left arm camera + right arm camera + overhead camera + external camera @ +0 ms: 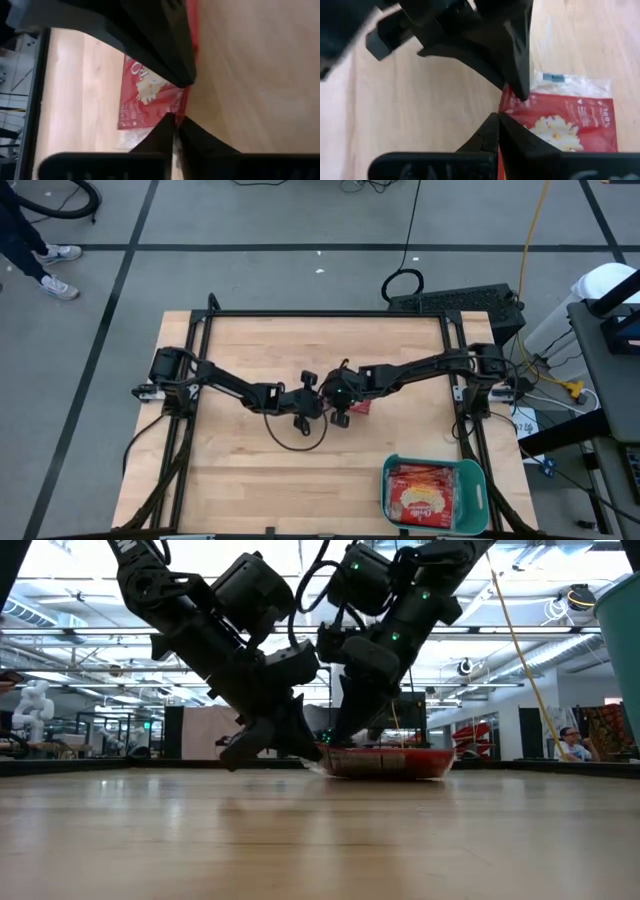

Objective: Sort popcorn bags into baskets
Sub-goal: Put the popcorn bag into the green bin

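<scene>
One popcorn bag [361, 406] lies tilted on the desk [240, 480] near its middle, red with a pale popcorn picture and a clear crimped end. Both arms meet over it. The left gripper [176, 121] has its fingers together at the bag's near edge; in the left wrist view the tips pinch right at the red corner, though I cannot tell whether film is actually caught between them. The right gripper [498, 119] is also closed, its tips at the bag's edge, seemingly holding the film between them. In the low view the bag sits tilted, its held edge raised, with both grippers low beside it.

The teal basket [476, 473] stands at the desk's near right corner, well apart from this bag, with several red packets [424, 492] already inside.

The step in hand looks like getting a purchase on a thin, slippery packet. To do it well, the right gripper should keep the bag from sliding while the other bites enough of the seam, not just the corner. Lifting should be slow at first, to check that the bag comes up. A weak corner pinch could slip on the way to the basket.
</scene>
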Motion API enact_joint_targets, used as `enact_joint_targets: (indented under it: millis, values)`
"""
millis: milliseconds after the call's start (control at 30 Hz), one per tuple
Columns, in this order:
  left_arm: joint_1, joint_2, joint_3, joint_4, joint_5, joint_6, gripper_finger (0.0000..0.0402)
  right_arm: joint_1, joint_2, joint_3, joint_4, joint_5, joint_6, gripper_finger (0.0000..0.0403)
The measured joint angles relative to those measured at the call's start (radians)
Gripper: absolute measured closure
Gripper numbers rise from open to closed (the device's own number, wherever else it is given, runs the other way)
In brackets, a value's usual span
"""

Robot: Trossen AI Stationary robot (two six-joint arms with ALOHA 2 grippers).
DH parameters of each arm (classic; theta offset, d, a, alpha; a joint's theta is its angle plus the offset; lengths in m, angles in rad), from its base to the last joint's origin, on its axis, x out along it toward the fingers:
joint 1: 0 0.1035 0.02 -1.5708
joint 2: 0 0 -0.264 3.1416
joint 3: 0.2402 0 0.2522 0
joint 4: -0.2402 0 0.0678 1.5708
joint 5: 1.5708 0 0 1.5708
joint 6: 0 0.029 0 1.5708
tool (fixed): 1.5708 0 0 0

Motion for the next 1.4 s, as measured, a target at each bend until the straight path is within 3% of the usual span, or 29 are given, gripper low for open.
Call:
enact_joint_targets:
  millis: [233,567,933,1167,1400]
  values:
    - [-0.022,-0.014,0.000,-0.019,-0.004,-0.027,0.0397,0.009,-0.087,0.000,-0.123,0.029,0.055,0.0402]
    - [-0.073,-0.083,0.000,-0.046,-0.038,0.059,0.0398,0.161,-0.266,0.001,-0.325,0.310,0.153,0.0371]
    - [-0.130,-0.316,0.000,-0.107,-0.044,0.297,0.0399,0.327,-0.286,0.000,-0.325,0.567,0.225,0.0324]
    - [-0.134,-0.438,0.000,-0.093,0.055,0.413,0.0398,0.400,-0.286,-0.068,-0.114,0.707,0.277,0.0312]
    - [-0.157,-0.496,0.000,-0.075,0.061,0.421,0.0398,0.410,-0.286,-0.259,0.308,0.705,0.288,0.0276]
